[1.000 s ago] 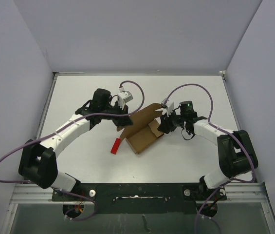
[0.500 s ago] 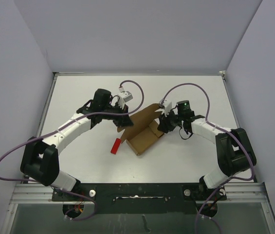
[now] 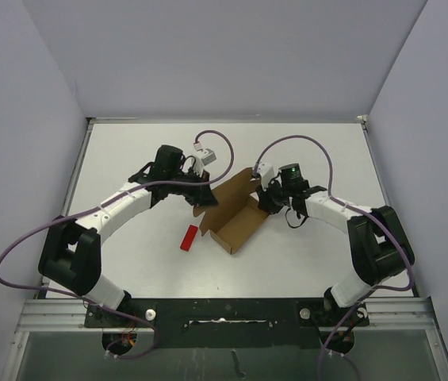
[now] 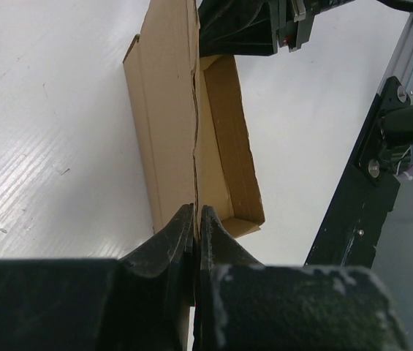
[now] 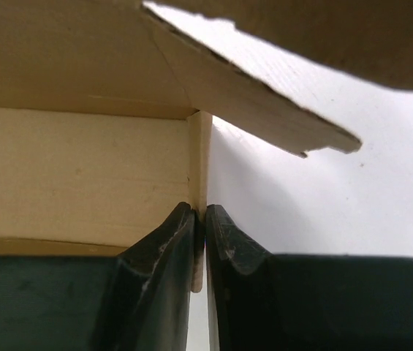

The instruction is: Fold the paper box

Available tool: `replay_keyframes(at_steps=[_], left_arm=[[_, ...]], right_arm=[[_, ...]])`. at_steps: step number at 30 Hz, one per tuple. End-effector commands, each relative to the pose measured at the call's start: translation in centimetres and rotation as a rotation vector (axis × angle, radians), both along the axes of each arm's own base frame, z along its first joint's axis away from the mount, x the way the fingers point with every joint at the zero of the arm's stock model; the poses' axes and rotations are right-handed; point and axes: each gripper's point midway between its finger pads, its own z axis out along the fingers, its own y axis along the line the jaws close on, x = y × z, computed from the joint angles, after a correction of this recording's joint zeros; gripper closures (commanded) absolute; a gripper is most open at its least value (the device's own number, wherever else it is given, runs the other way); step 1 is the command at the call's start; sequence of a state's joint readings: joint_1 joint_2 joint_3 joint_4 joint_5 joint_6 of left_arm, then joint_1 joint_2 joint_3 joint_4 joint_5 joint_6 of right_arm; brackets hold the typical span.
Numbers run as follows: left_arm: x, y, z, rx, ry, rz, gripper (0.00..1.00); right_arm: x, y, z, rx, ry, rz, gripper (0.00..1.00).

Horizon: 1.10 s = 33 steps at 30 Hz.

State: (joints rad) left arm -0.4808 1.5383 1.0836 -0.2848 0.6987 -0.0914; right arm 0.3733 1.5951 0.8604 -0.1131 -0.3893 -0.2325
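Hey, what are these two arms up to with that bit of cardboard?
They're folding a box. It sits half-formed on the table, its big flap not yet closed. The left end effector pinches a cardboard panel at one end, and the right end effector pinches a wall edge at the other. A red block lies beside it.

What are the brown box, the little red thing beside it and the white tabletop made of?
The paper box looks like thin matte brown cardboard: raw cut edges, crisp fold lines. The red block is evenly red, perhaps plastic or painted wood; too small to tell. The table is white with faint streaks and a soft sheen, probably laminate or painted board.
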Motion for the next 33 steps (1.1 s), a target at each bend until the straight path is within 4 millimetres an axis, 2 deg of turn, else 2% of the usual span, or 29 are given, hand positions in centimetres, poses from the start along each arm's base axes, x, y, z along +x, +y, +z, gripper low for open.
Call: replay_keyframes(at_steps=[1,7,11,20,22,24,27,31,33], left_arm=[[1.0,-1.2,1.6,-0.067,-0.001,-0.010,1.00],[1.1,-1.2,1.1,-0.062,0.026,0.002,1.00],[1.3,-1.1,0.9,-0.055,0.029,0.016,1.00],[1.5,-1.1,0.3,-0.042,0.047,0.030,1.00],[1.5,-1.1,0.2,-0.043,0.051,0.031,1.00],[1.6,-1.0,0.0,-0.039,0.051,0.037,1.00],[1.9,-0.7,-0.2,-0.032,0.058,0.048,1.00],[1.9,-0.8,-0.1,-0.041,0.058,0.044,1.00],[1.8,-0.9,-0.2,-0.043,0.065,0.038,1.00]], right_arm=[[2.4,-1.2,1.3,-0.096,-0.103,-0.048,0.88],[1.5,-0.3,0.8,-0.072,-0.060,0.011,0.74],[1.6,-0.5,0.1,-0.104,-0.049,0.009,0.71],[2.0,-1.0,-0.9,-0.182,-0.060,-0.015,0.72],[2.3,-1.5,-1.1,-0.217,-0.070,-0.039,0.77],[2.7,-2.3,-1.2,-0.261,-0.082,-0.086,0.87],[2.8,-2.7,-1.3,-0.285,-0.080,-0.106,0.92],[2.3,-1.8,-1.2,-0.249,-0.055,-0.064,0.89],[2.0,-1.3,-0.8,-0.216,-0.050,-0.041,0.80]])
